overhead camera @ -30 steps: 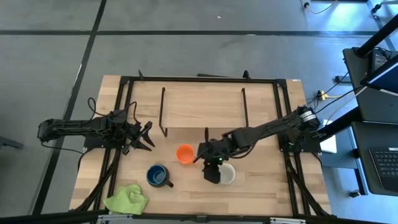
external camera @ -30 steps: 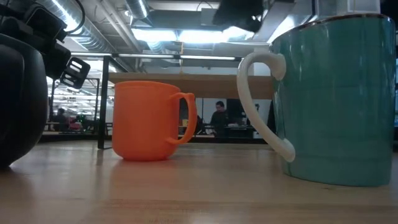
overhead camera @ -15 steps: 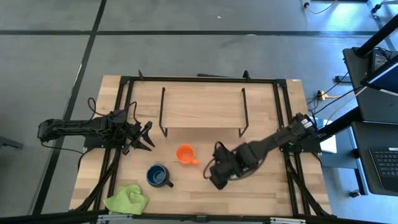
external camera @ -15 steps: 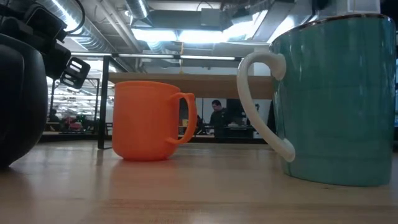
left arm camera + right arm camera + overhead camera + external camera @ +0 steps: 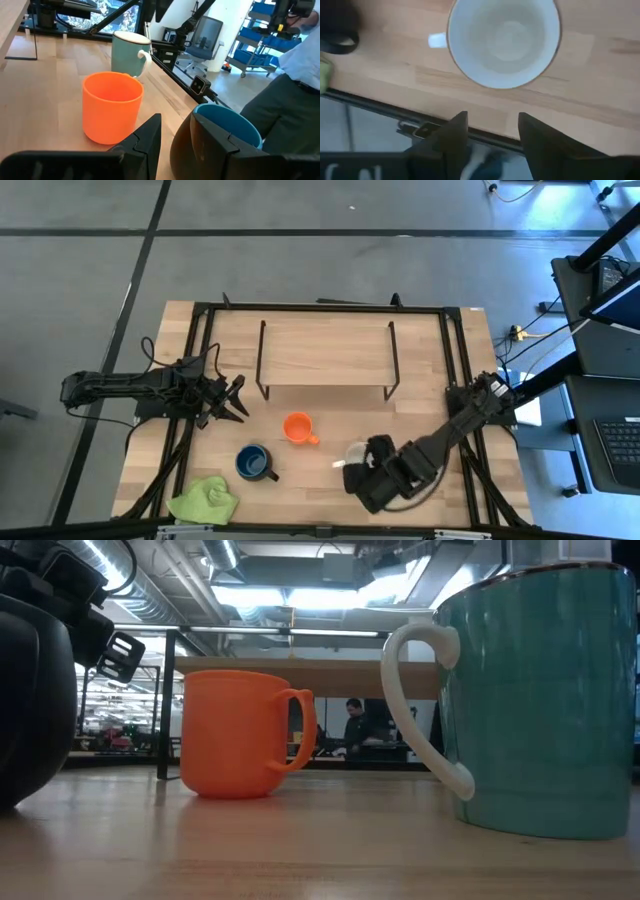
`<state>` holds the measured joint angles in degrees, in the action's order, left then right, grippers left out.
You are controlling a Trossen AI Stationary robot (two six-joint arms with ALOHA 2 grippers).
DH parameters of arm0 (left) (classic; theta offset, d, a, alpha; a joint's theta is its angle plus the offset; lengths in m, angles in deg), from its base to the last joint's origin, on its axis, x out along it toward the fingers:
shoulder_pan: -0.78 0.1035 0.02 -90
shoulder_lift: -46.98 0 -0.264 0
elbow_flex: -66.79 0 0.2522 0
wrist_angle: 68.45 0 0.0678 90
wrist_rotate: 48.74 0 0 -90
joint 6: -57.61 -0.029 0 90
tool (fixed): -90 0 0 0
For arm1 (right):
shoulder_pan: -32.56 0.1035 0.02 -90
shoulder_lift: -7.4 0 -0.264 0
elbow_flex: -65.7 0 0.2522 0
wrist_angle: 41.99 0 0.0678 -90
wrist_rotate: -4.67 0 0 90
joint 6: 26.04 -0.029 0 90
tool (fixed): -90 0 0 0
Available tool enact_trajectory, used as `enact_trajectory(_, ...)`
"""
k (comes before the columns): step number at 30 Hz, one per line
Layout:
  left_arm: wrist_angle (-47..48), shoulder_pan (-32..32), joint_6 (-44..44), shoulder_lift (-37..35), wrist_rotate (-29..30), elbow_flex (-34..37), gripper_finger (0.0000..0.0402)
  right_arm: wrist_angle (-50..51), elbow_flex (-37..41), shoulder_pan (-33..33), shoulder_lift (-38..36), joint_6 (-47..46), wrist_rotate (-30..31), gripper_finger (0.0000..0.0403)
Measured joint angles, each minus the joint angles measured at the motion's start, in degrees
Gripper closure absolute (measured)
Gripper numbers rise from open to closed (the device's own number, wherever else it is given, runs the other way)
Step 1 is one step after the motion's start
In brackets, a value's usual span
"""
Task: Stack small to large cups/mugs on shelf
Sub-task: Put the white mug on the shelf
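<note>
1. white mug (image 5: 357, 452) stands upright on the table (image 5: 310, 490), near its front edge, well apart from the shelf (image 5: 325, 352) behind; its handle points toward the dark blue mug.
2. right gripper (image 5: 372, 485) hovers just in front of the white mug, above it; the right wrist view looks straight down into the mug's open mouth (image 5: 503, 41).
3. its fingers (image 5: 449, 137) are spread, holding nothing; the mug lies ahead of the tips, not between them.
4. judgement: the right arm is far nearer, so the grasp is its job, and it must shift toward the rim.
5. left gripper (image 5: 232, 397) waits near the shelf's left leg, fingers parted and empty, with the dark blue mug (image 5: 253, 463) in front of it.
</note>
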<state>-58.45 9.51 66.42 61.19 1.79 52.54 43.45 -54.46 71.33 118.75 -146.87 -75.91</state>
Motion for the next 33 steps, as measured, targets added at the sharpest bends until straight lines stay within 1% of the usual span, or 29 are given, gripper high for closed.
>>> enact_trajectory(2, 0.0, 0.0, 0.0, 0.0, 0.0, 0.0, 0.0302, -2.1, 0.94, 0.75, -0.02, -2.5, 1.59, 0.0227)
enact_trajectory(6, 0.0, 0.01, 0.0, 0.0, 0.0, 0.0, 0.0302, -1.75, 2.83, 1.36, 0.76, -5.79, 1.41, 0.0227)
enact_trajectory(8, 0.0, 0.0, 0.0, 0.0, -0.02, 0.0, 0.0302, -1.78, 2.9, 1.53, 1.01, -6.04, 0.9, 0.0227)
enact_trajectory(11, 0.0, 0.0, 0.0, 0.0, -0.01, 0.0, 0.0302, -2.48, 2.83, 1.56, 0.72, -6.11, 1.86, 0.0227)
enact_trajectory(14, 0.0, 0.01, 0.0, 0.02, 0.0, 0.0, 0.0302, 0.27, 2.83, 1.46, 0.83, -6.26, 1.97, 0.0227)
enact_trajectory(17, 0.0, 0.01, 0.01, 0.02, -0.01, 0.0, 0.0302, 5.46, 2.83, 1.5, 0.83, -6.3, -0.11, 0.0227)
enact_trajectory(22, -0.01, 0.0, 0.0, 0.01, -0.01, 0.0, 0.0302, 12.38, 2.83, 1.5, 0.83, -6.28, -0.64, 0.0227)
enact_trajectory(28, 0.0, 0.01, 0.0, 0.02, -0.02, 0.0, 0.0302, 10.12, 2.83, -0.01, 1.03, -5.29, 2.58, 0.0227)
enact_trajectory(33, 0.0, 0.01, 0.01, 0.02, 0.0, 0.0, 0.0302, 11.31, 2.86, -1.21, 3.17, -3.23, 2.81, 0.0227)
